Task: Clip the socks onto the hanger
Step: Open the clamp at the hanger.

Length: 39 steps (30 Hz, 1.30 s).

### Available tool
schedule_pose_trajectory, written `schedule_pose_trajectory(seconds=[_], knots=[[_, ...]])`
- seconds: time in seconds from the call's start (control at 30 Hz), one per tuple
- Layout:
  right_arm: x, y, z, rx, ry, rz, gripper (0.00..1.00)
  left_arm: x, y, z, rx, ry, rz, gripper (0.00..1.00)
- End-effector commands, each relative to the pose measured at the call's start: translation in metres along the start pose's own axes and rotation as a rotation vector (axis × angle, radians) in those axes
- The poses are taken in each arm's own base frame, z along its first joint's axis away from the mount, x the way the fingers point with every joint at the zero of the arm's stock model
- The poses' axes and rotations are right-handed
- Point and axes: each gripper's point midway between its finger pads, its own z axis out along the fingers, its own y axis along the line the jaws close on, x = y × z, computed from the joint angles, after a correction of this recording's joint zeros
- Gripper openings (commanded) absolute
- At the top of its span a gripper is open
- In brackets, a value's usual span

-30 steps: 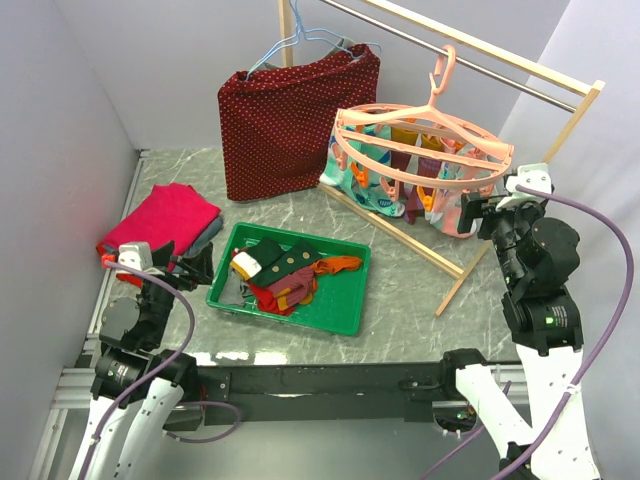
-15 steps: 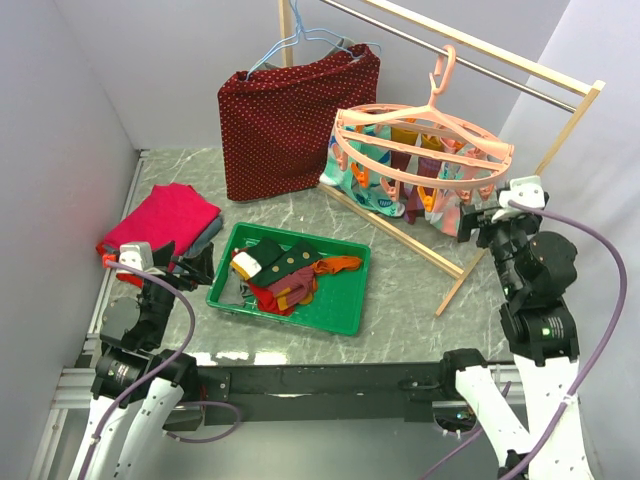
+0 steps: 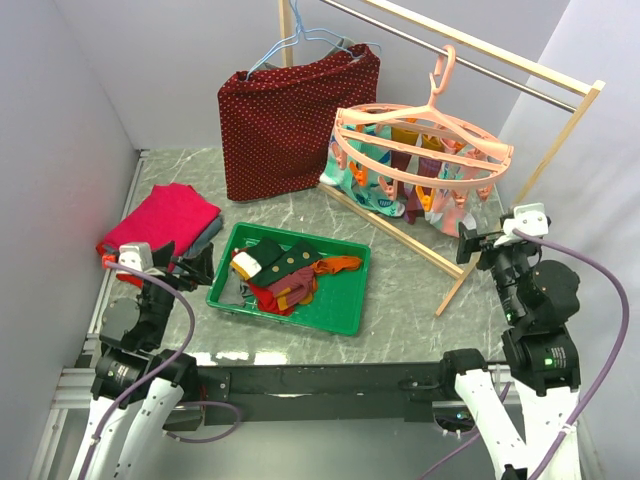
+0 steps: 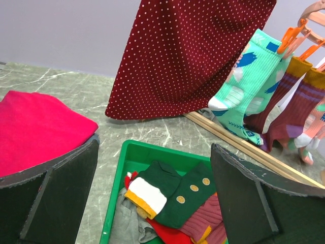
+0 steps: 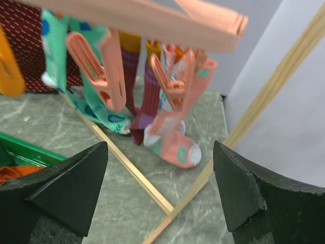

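The loose socks [image 3: 280, 275] lie heaped in the green tray [image 3: 345, 318] at mid-table, left of the hanger [image 3: 420, 135], which hangs by its hook from the wooden rack [image 3: 560, 130]. Several socks are already pegged there (a teal one [image 4: 244, 86] and maroon-striped ones show in the left wrist view).

Both grippers are empty, so your next step looks like fetching a sock from the tray. The left gripper [image 3: 188, 262] sits near the tray's left edge with its jaws spread wide and nothing between them. It looks level out over the pile. The dark green sock [image 4: 185, 190] with yellow dots lies on top, so take that one by a single layer at its cuff, or you may drag the tangle up with it.

The right gripper [image 3: 470, 240] is likewise spread wide and bare, just below the hanger's near-right rim. A free peg [image 5: 109, 71] hangs in front of it. Pinch that peg's top to open it, and steady it first, since the hanger will probably swing.

The pile itself is soft and overlapping: red, orange, grey and striped pieces, their edges hard to separate.
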Motion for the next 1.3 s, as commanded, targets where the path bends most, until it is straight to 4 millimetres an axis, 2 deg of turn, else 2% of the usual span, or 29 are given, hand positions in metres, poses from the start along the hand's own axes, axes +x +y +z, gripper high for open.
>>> schedule_pose_trajectory(seconds=[0.0,0.1,0.33,0.53,0.7,1.27], knots=[[0.014,-0.014,-0.003,0.094,0.036,0.013,0.89,-0.011,-0.005,-0.002,0.024,-0.046,0.003,0.96],[0.009,-0.025,-0.001,0.15,0.029,0.007,0.88,-0.014,-0.005,-0.004,0.028,-0.062,-0.001,0.96],[-0.009,-0.027,0.009,0.147,-0.037,-0.042,0.82,-0.02,-0.004,-0.009,0.026,-0.093,-0.004,0.97],[-0.02,-0.023,0.021,0.115,-0.075,-0.053,0.82,-0.023,-0.004,-0.012,0.023,-0.107,-0.005,0.96],[-0.026,-0.011,0.031,0.048,-0.097,-0.057,0.82,-0.023,-0.004,-0.013,0.024,-0.109,-0.006,0.96],[-0.045,-0.003,0.049,-0.009,-0.155,-0.066,0.82,-0.019,-0.008,-0.01,0.044,-0.087,-0.001,0.96]])
